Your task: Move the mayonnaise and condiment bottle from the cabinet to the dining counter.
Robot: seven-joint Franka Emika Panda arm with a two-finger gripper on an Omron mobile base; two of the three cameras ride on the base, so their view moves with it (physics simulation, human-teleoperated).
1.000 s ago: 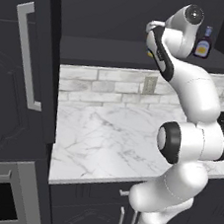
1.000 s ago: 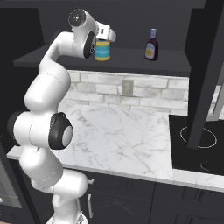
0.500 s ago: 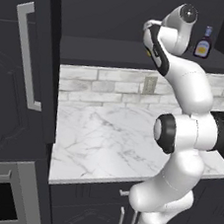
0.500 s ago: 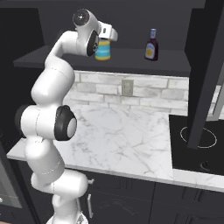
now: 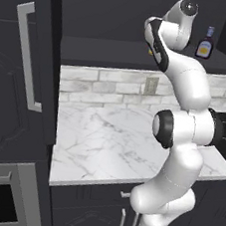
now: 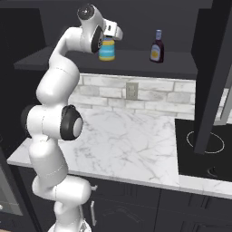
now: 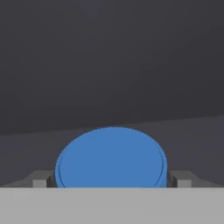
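Observation:
The mayonnaise [image 6: 107, 50], a squat yellow jar with a blue label band, is held just above the dark shelf of the cabinet [image 6: 149, 66]. My gripper [image 6: 108, 40] is closed on its lid. In the hand view the blue lid [image 7: 111, 157] sits between my two fingertips [image 7: 41, 181], pressed on each side. The condiment bottle [image 6: 157, 47], dark brown with a yellow-white label, stands upright further right on the same shelf [image 5: 107, 51]; it also appears as bottle [image 5: 205, 44] beside my arm. The dining counter is out of view.
A marble worktop [image 6: 131, 145] backed by brick tiles lies below the shelf. A black cooktop [image 6: 206, 142] adjoins it on the right. One open cabinet door [image 6: 217, 68] hangs at the right, another with a silver handle [image 5: 29, 59] at the left.
My arm's middle joints have shifted slightly sideways while the hand rose slightly with the jar. The jaws are closed on the jar and the condiment bottle has not moved.

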